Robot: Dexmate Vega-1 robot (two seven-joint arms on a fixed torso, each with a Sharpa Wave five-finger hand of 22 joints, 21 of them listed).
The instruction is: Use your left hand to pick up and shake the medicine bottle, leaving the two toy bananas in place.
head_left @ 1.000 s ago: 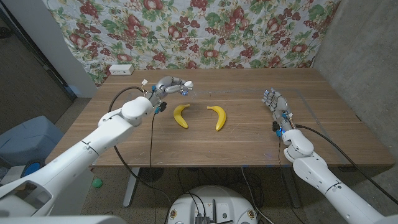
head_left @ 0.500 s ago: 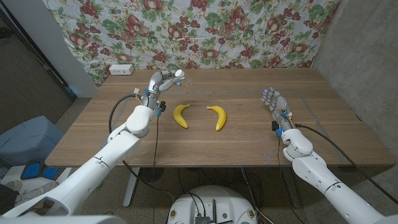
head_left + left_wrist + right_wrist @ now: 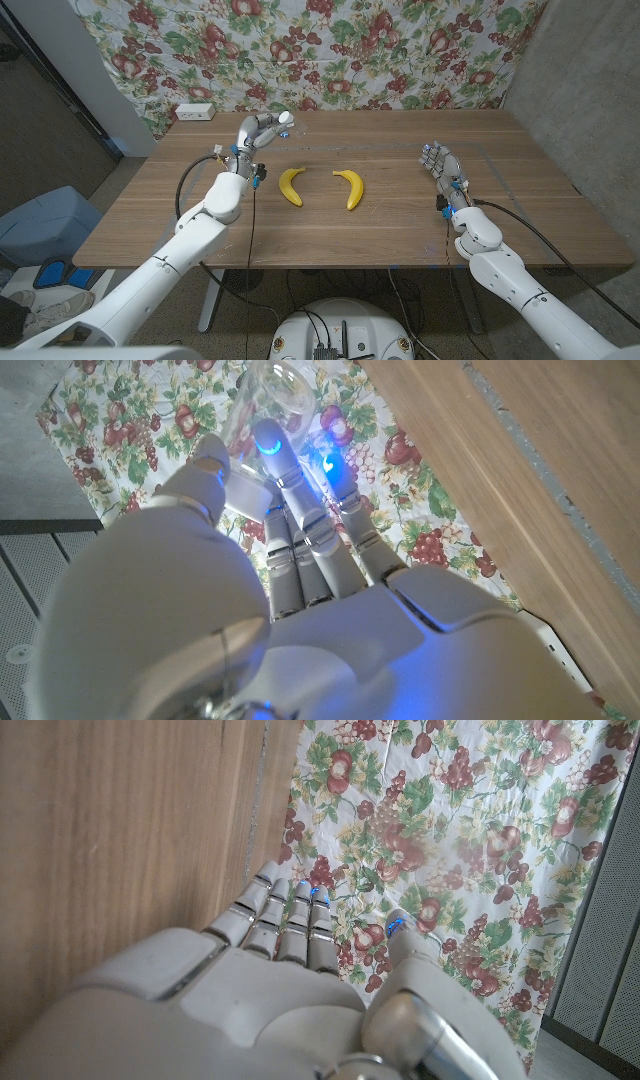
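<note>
Your left hand sits upper left of centre in the head view, arm stretched fwd from the bottom-left corner, fingers wrapped round the small clear plastic medicine bottle w/ white cap, held up off the wooden table. In the left wrist view the fingers curl onto the bottle's clear body. Two yellow toy bananas lie mid-frame on the table, apart from each other. Your right hand is at centre right, fingers extended, close together, gripping nothing.
</note>
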